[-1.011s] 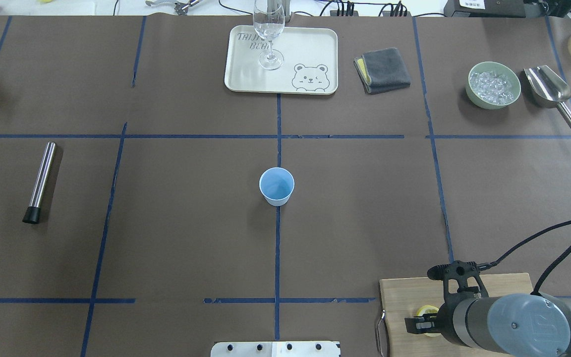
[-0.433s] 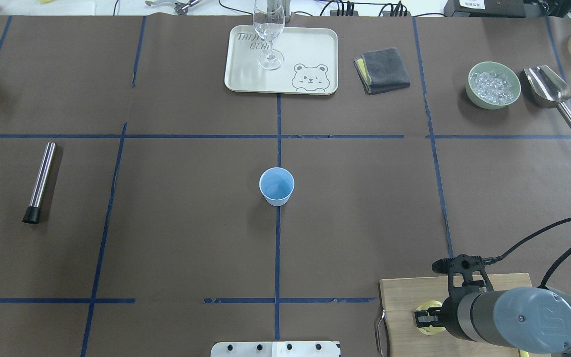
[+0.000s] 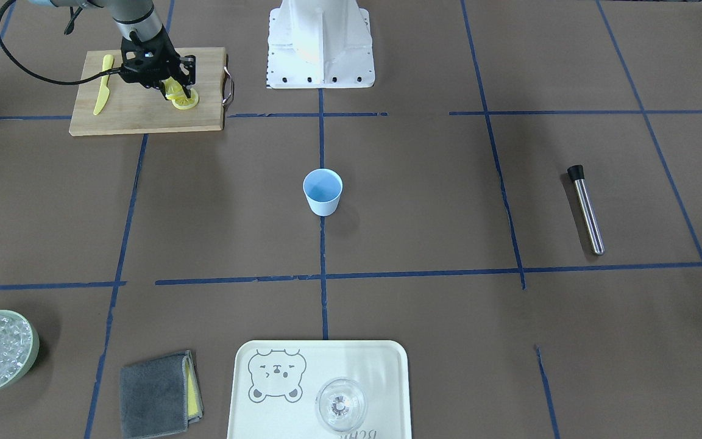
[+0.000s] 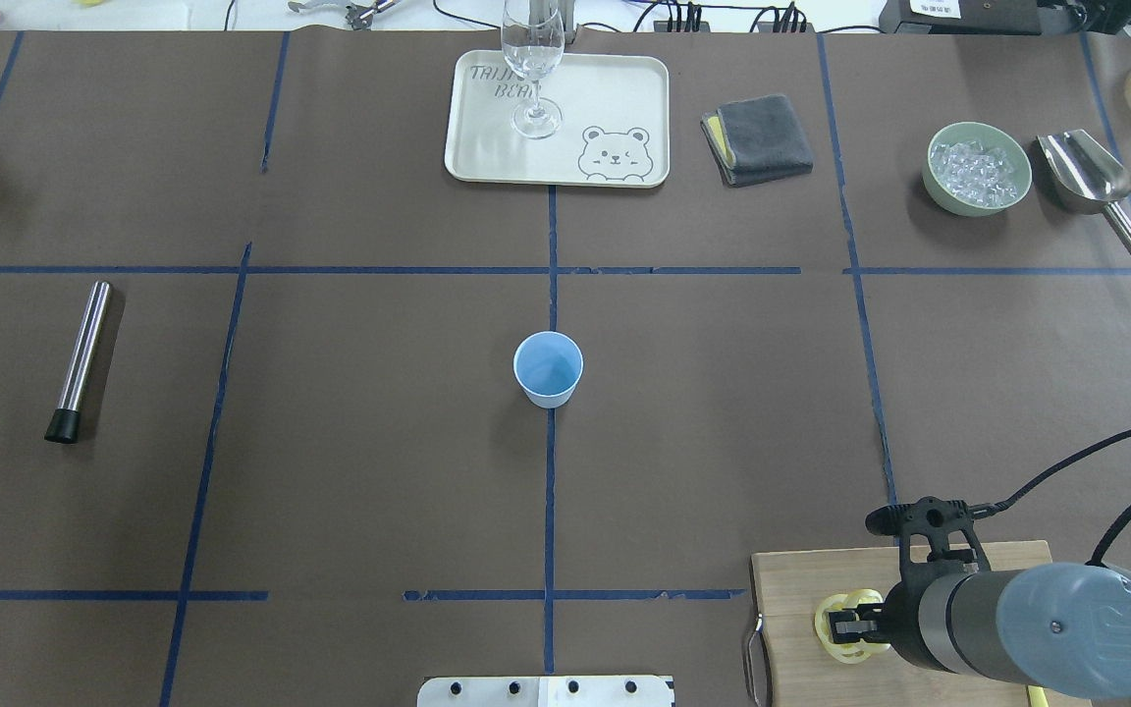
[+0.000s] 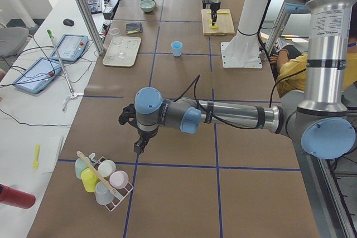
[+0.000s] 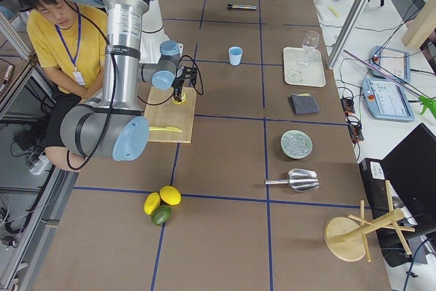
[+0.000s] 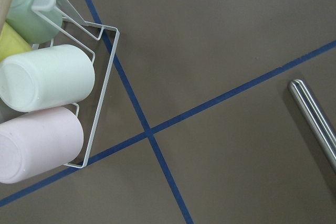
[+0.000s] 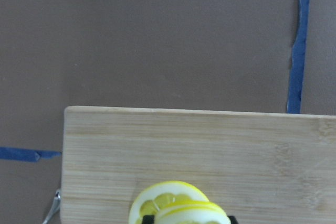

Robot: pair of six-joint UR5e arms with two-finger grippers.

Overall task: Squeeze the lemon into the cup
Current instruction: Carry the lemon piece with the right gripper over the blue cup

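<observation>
2 lemon slices (image 8: pixel 160 199); several cups; 1 ea: glass (image 4: pixel 532 59), tray (image 4: pixel 615 98), bowl (image 4: pixel 976 168)

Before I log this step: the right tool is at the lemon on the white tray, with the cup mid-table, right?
The right tool is at the lemon on the cutting board, not the tray; the overhead view shows it. The cup is mid-table.

The lemon (image 8: pixel 189 214) has a yellow rind and pale pith. The cup (image 3: pixel 323 191) is pale blue. Blue tape lines (image 3: pixel 424 273) grid the brown table (image 3: pixel 448 201).
</observation>
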